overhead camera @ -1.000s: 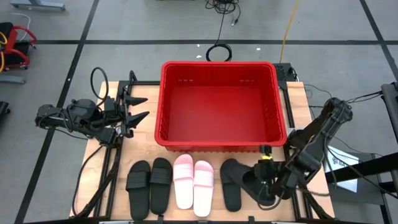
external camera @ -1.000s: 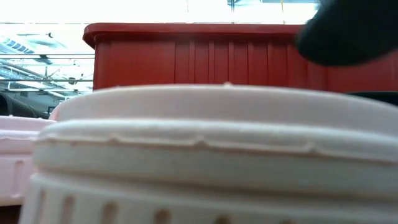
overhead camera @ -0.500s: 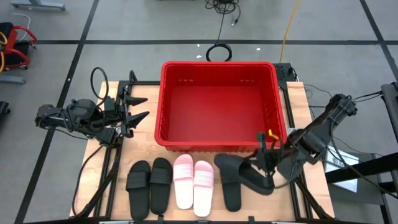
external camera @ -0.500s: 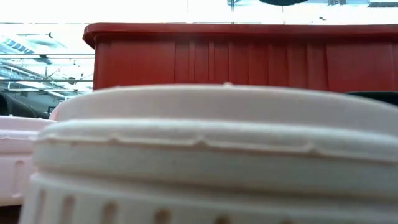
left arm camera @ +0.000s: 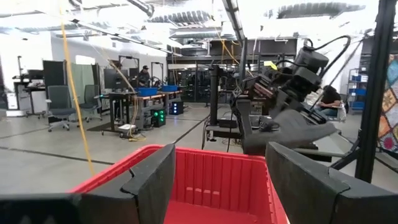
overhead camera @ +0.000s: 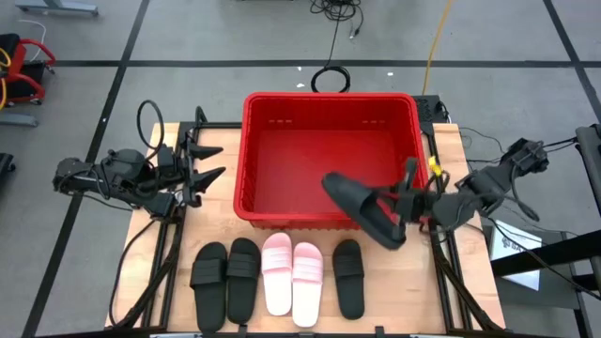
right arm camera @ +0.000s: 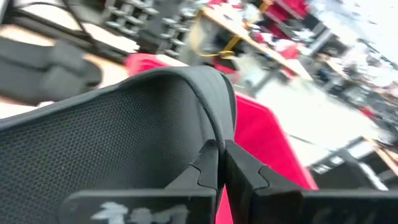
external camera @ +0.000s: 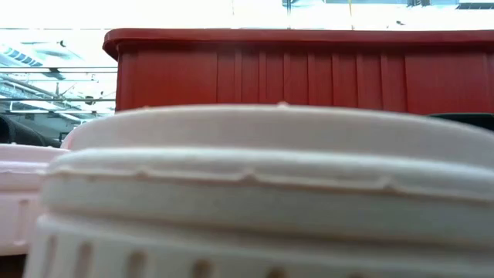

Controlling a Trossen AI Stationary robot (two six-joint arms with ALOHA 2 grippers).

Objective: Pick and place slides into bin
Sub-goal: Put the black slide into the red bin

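Note:
The red bin [overhead camera: 329, 122] stands at the table's far middle. My right gripper [overhead camera: 402, 203] is shut on a black slide [overhead camera: 362, 208], held in the air over the bin's near wall [overhead camera: 310, 222]. Five more slides lie side by side near the table's front edge, soles down: two black ones [overhead camera: 225, 278], two pale pink ones [overhead camera: 292, 274] and one black one [overhead camera: 348, 279]. My left gripper [overhead camera: 208, 161] is open and empty, left of the bin. The left wrist view shows the held slide [left arm camera: 292, 127] above the bin's rim [left arm camera: 205, 152]. My right gripper pinches an edge of the black slide [right arm camera: 214, 140] between its two fingers [right arm camera: 245, 174]. The fingers come roughly level from the table's right side. The slide is lifted clear of the table and the bin. It sticks out leftward from the fingers, tilted.
A pink slide [external camera: 255, 193] fills the low view, with the bin's ribbed near wall [external camera: 309, 73] behind it. The inside of the bin [overhead camera: 319, 164] holds nothing. Cables and floor surround the table; benches and a person show far off in the left wrist view.
My right gripper has lifted the black slide off the table's near right part. It has carried the slide up and toward the far edge, to above the bin's near wall. The slide has gone from lying flat to hanging tilted in the air.

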